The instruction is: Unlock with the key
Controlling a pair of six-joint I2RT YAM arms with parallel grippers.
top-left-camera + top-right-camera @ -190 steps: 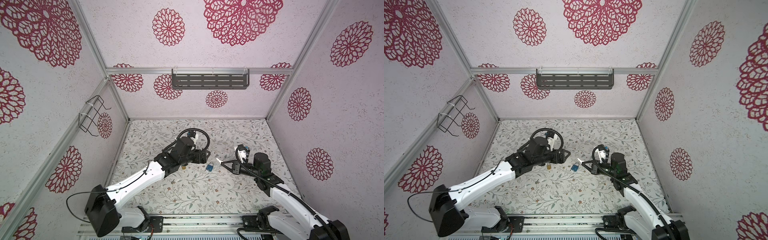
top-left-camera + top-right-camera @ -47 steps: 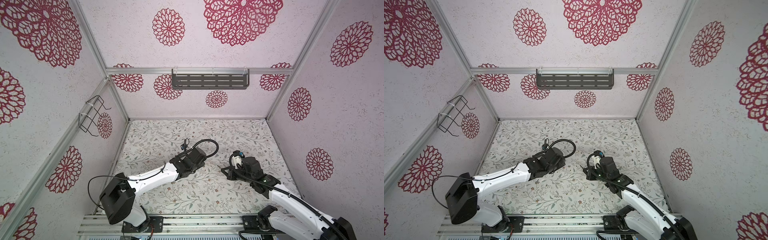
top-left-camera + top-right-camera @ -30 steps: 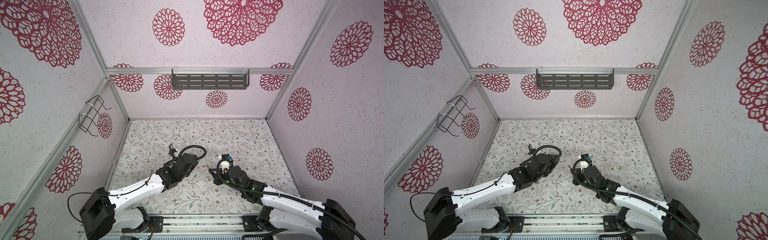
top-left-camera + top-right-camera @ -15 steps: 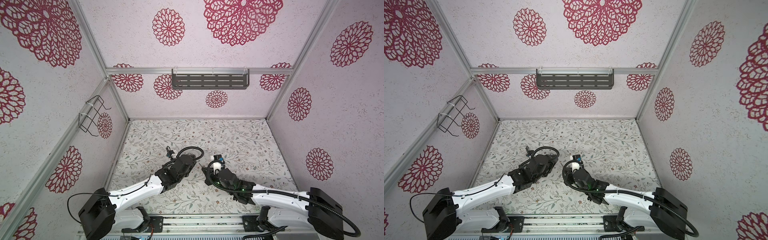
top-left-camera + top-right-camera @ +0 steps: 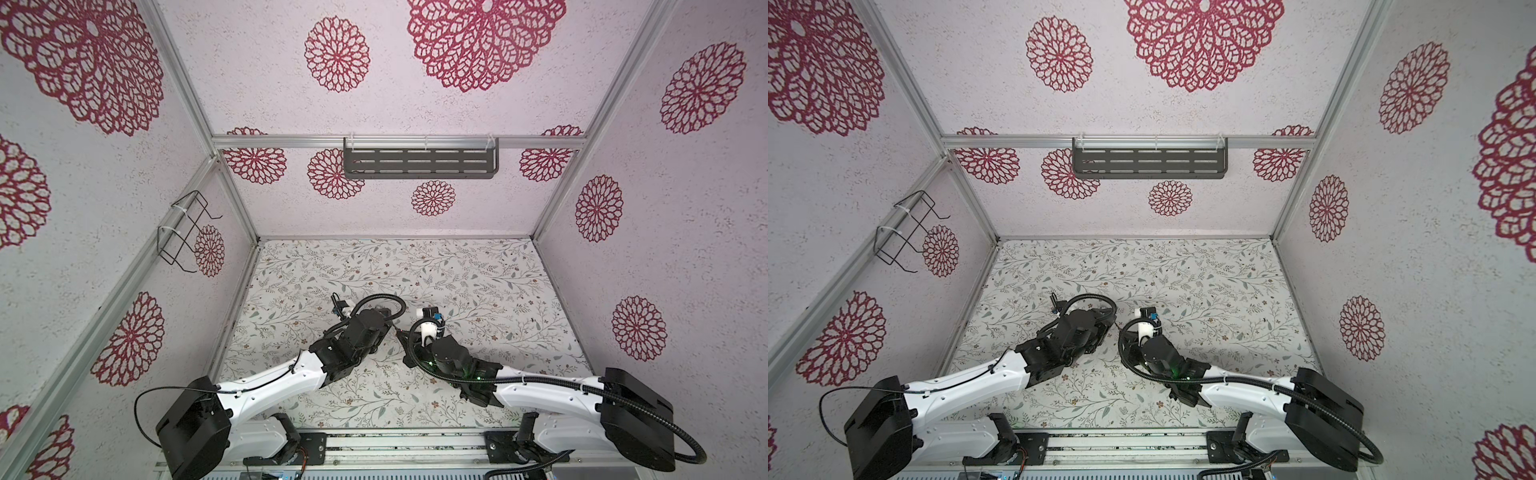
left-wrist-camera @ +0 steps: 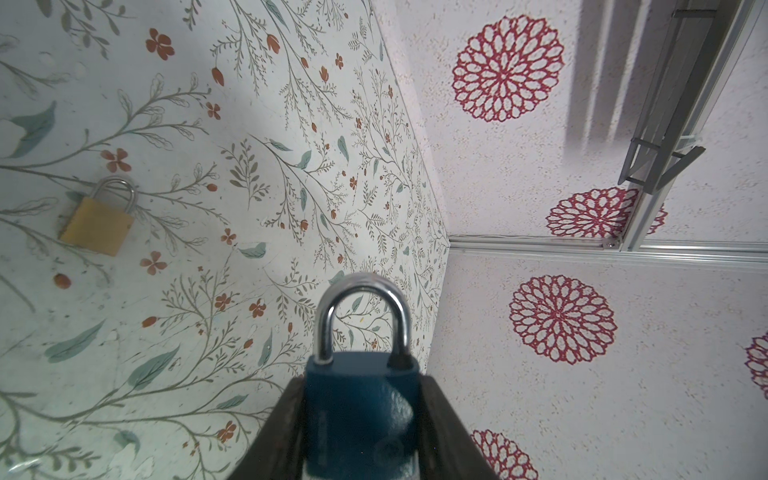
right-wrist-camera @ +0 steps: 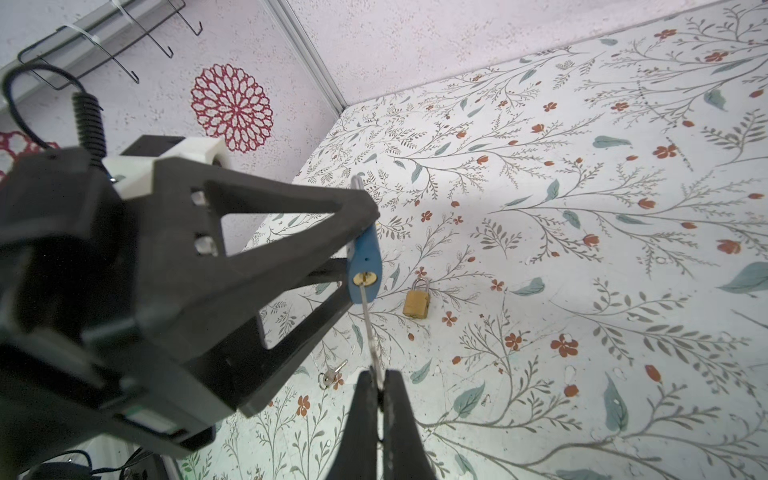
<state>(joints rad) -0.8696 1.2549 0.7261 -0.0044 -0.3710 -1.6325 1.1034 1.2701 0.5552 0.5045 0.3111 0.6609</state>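
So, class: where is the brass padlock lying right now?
The brass padlock lies flat on the floral tabletop, untouched, visible in both wrist views. In the right wrist view it rests near the blue padlock that the left pincer holds.

Lab cell: aluminium frame (image 5: 291, 142), patterned panels (image 5: 395, 104)

Within the left gripper (image 6: 360, 384), the blue padlock (image 6: 360, 419) runs off the picture's edge; within the right gripper (image 7: 379, 388), the head of the key (image 7: 371, 332) is hidden.
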